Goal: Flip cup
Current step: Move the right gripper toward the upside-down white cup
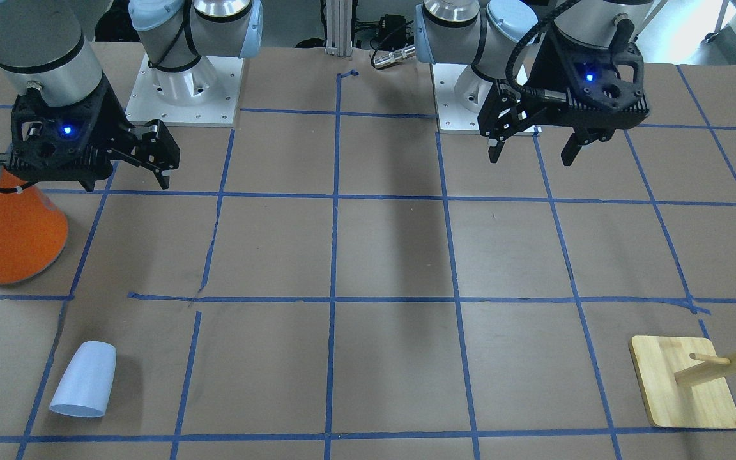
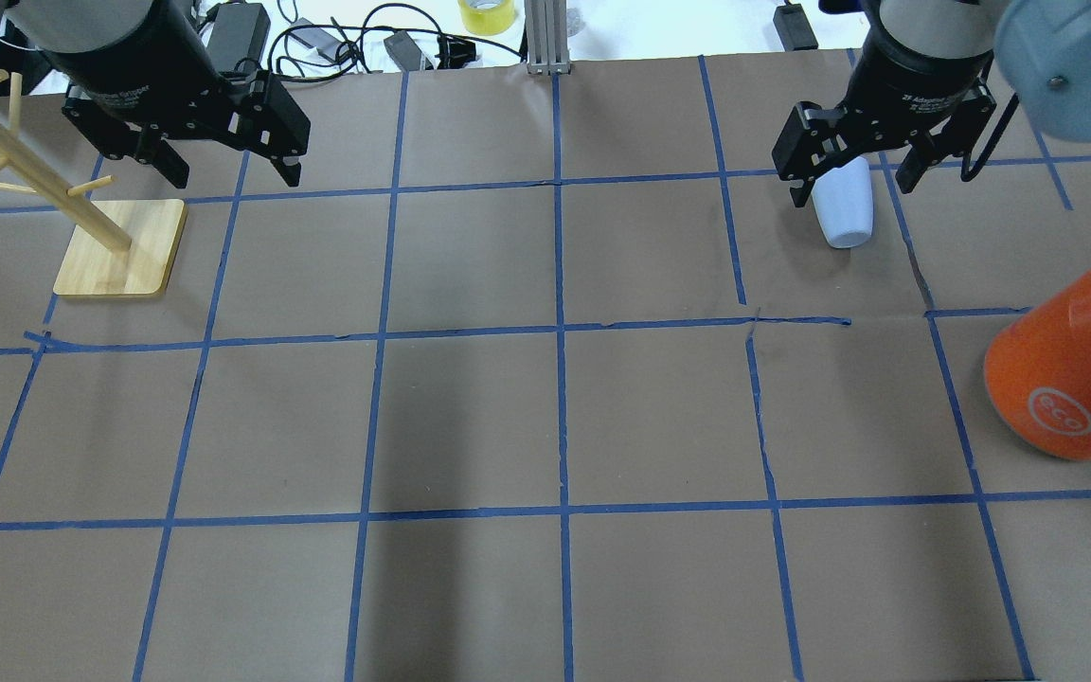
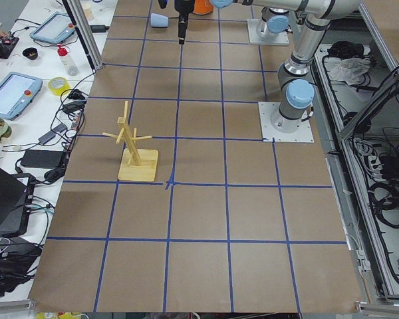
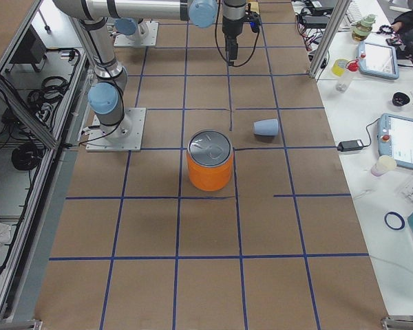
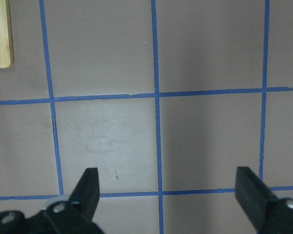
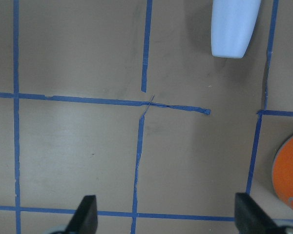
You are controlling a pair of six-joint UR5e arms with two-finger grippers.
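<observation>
The cup (image 1: 84,380) is a small pale blue tumbler lying on its side on the brown paper, far from the robot on its right side. It also shows in the overhead view (image 2: 844,208), the exterior right view (image 4: 266,127) and at the top of the right wrist view (image 6: 233,27). My right gripper (image 2: 853,188) is open and empty, held high above the table, with the cup ahead of its fingertips (image 6: 88,209). My left gripper (image 2: 234,175) is open and empty, high over bare paper (image 5: 168,178).
A large orange can (image 2: 1066,379) with a silver top stands on the robot's right, nearer to it than the cup. A wooden peg stand on a square base (image 2: 119,251) stands at the far left. Blue tape lines grid the paper.
</observation>
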